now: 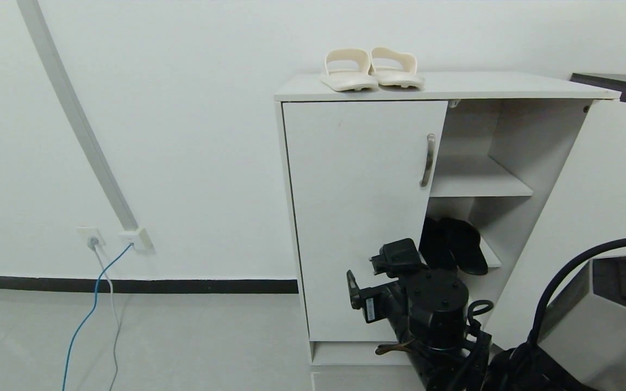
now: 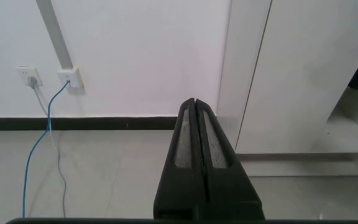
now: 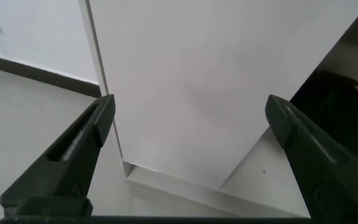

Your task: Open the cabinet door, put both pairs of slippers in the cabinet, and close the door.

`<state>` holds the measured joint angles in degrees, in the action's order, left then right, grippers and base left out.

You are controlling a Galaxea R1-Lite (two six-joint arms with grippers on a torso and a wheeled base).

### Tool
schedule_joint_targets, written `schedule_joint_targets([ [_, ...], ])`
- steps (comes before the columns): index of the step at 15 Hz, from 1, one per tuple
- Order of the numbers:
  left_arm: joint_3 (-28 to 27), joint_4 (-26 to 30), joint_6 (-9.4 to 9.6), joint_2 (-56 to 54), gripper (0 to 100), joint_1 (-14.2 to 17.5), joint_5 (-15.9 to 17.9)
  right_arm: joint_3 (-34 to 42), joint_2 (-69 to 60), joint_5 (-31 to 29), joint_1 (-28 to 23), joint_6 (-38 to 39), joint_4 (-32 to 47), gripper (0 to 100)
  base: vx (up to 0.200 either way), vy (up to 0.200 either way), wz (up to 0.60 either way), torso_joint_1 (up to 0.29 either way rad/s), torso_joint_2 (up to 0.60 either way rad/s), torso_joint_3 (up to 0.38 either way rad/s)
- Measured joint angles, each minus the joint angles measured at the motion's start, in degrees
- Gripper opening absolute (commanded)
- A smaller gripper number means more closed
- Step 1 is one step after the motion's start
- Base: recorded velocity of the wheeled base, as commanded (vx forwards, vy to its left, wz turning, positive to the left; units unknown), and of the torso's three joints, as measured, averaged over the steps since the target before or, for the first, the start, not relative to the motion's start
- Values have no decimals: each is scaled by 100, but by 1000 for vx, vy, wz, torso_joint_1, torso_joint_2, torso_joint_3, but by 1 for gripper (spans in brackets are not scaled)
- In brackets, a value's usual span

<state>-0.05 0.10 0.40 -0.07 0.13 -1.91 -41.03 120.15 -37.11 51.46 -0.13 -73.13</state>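
Right tool (image 3: 190, 102) wide apart by cabinet door (image 1: 356, 217); left tool (image 2: 194, 106) tight together, empty

Legible text, numbers, brands, signs: none readable; sole candidate is a small white label (image 1: 370, 310) on the black arm (image 1: 435, 304) before the cabinet (image 1: 356, 217), print too small to read.

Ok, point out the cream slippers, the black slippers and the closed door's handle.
cream slippers (image 1: 348, 81), head view, sole edge of one slipper
black slippers (image 1: 468, 247), head view, top of one slipper
door handle (image 1: 428, 160), head view, middle of the bar
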Motion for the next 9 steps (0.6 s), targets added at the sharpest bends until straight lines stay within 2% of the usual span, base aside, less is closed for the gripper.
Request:
schedule_joint_targets([
  [3, -5, -7, -11, 0, 0, 2, -2, 16, -13, 2, 5, -2, -9, 100, 0, 0, 0, 40, -416, -349],
  [9, -5, -10, -13, 0, 0, 0, -2, 33, -39, 2, 6, 0, -9, 100, 0, 0, 0, 107, -453, -352],
])
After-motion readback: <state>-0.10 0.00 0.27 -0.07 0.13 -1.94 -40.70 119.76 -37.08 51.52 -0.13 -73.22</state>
